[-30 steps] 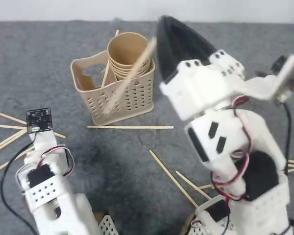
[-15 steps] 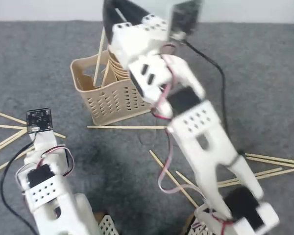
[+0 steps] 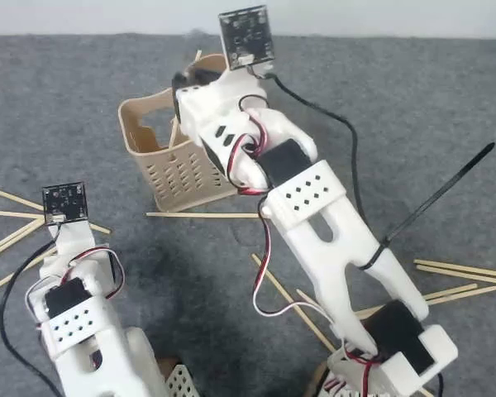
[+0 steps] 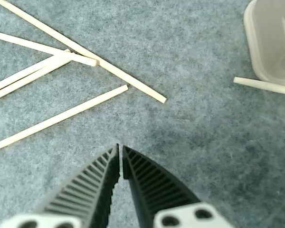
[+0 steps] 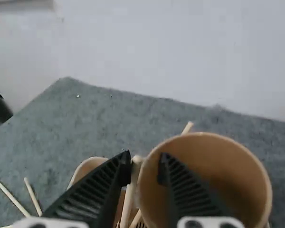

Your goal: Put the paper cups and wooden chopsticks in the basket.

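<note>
basket (image 3: 178, 169): beige plastic with perforated walls and a handle cut-out at one end; upright on the grey carpet, upper centre-left of the high view.
paper cups (image 5: 213, 185): brown, nested in one stack, mouths up; standing inside the basket at its right end.
chopsticks in the basket (image 5: 129, 194): pale wood, standing steeply on end just beside the cups' rim; another tip pokes up behind the cups.
chopstick by the basket (image 3: 202, 215): flat, horizontal, just below the basket.
left chopsticks (image 3: 12, 214): several, crossing, at the left edge.
middle chopsticks (image 3: 274, 281): diagonal, lower centre.
right chopsticks (image 3: 463, 270): a few, near the right edge.
</note>
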Controlling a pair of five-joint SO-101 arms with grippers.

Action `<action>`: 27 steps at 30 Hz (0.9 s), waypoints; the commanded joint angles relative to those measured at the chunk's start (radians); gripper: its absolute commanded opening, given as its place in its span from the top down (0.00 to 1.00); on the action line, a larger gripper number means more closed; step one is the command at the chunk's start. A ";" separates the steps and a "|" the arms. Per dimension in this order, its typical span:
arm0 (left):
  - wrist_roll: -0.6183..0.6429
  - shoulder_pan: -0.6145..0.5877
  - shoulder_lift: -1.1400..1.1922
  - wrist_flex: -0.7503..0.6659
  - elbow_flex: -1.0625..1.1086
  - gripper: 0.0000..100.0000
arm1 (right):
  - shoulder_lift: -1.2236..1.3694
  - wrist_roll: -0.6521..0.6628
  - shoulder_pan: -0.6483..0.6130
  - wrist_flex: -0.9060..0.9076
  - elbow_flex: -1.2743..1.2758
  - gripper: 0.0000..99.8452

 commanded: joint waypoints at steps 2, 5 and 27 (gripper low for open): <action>-0.006 0.006 -0.020 -0.023 -0.005 0.99 | -0.127 0.015 -0.018 0.081 -0.081 0.84; -0.006 0.003 -0.020 -0.023 -0.005 0.99 | -0.240 0.017 -0.045 0.200 -0.087 0.84; 0.095 -0.074 -0.018 -0.017 -0.064 0.99 | -0.644 0.203 0.188 0.952 0.657 0.84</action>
